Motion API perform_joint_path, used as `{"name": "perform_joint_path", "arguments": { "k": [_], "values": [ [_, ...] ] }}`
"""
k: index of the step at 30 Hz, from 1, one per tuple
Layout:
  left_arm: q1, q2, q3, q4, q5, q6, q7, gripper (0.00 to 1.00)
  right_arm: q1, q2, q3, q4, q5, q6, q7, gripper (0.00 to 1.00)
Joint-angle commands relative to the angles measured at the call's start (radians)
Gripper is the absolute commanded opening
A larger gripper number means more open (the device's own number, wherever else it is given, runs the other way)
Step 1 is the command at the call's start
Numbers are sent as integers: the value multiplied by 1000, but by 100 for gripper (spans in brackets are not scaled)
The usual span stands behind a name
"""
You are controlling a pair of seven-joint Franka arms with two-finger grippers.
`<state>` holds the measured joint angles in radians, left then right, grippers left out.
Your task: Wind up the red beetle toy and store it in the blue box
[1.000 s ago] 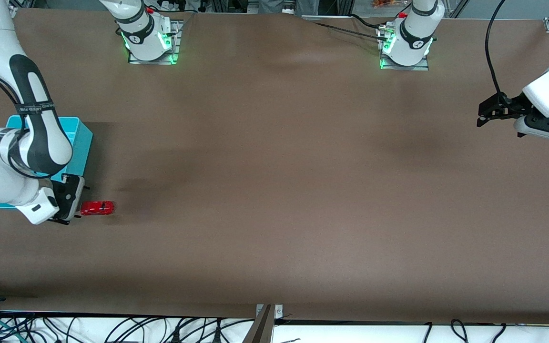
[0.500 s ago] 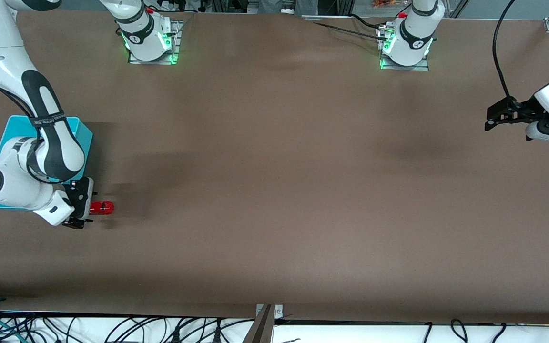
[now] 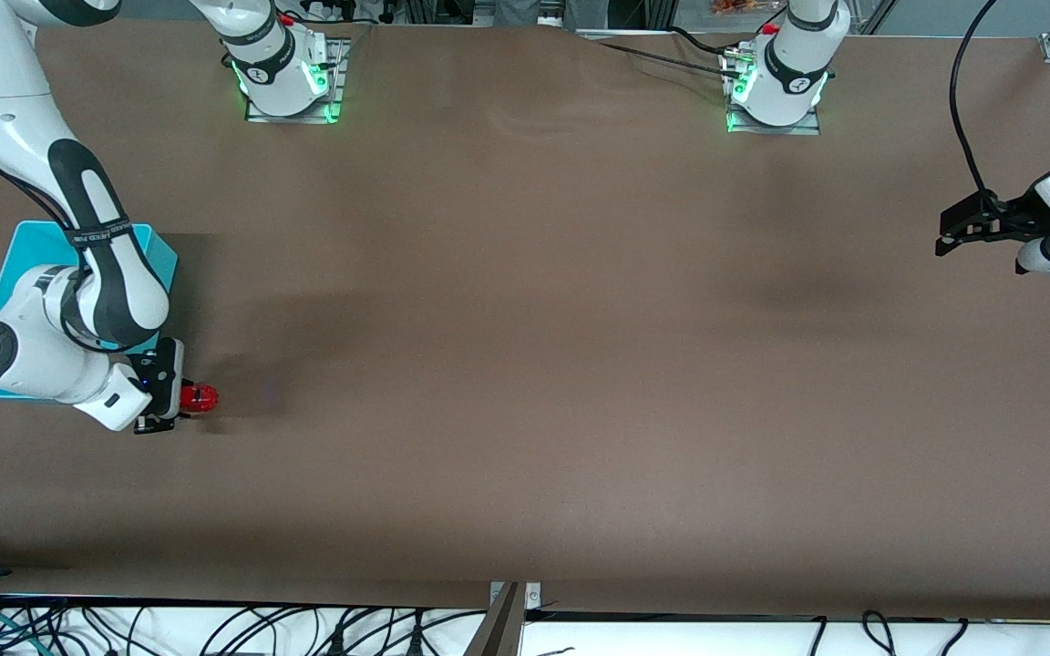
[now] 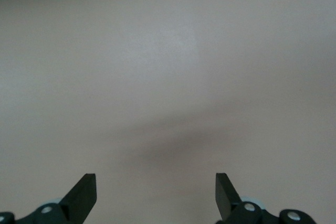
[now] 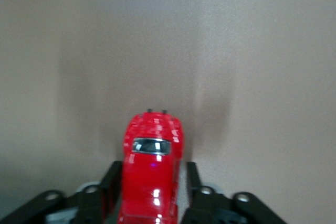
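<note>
My right claw (image 3: 180, 398): low at the worktop (image 3: 525, 364), wrist bent over, fingers (image 5: 113, 184) pressed on both flanks of the red beetle toy (image 3: 200, 397)
Right wrist view: toy's roof and rear window between my fingers; its gripped end runs off the frame
Blue box (image 3: 153, 264): just beside, farther from the front camera, mostly hidden under my arm
My left claw (image 3: 955, 230): waiting over its end, spread wide, holding nothing

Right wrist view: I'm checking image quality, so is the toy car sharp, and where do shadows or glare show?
Right wrist view: the red beetle toy looks slightly soft, with small glints on its body and soft shadow bands on the table. Left wrist view: a diffuse shadow and a pale sheen on the bare table.
</note>
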<state>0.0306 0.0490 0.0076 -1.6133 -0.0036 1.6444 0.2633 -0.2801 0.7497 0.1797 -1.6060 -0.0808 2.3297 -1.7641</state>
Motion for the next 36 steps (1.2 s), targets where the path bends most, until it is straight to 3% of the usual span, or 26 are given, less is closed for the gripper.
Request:
{"name": "perform_joint_path", "arguments": {
  "k": [1,6,19,36],
  "values": [
    [9,17,-8,38,14,-28,8,100,-7,-3,12,12,-11,-4,-11,11],
    [9,17,-8,38,14,-28,8,100,-7,-27,38,32,-7,-59,2,11],
    [9,17,-8,38,13,-28,8,100,-8,-50,38,201,-2,-354,2,11],
    [6,22,-8,41,13,-26,8,100,-50,-205,-14,209,-13,-676,-23,11]
  ]
}}
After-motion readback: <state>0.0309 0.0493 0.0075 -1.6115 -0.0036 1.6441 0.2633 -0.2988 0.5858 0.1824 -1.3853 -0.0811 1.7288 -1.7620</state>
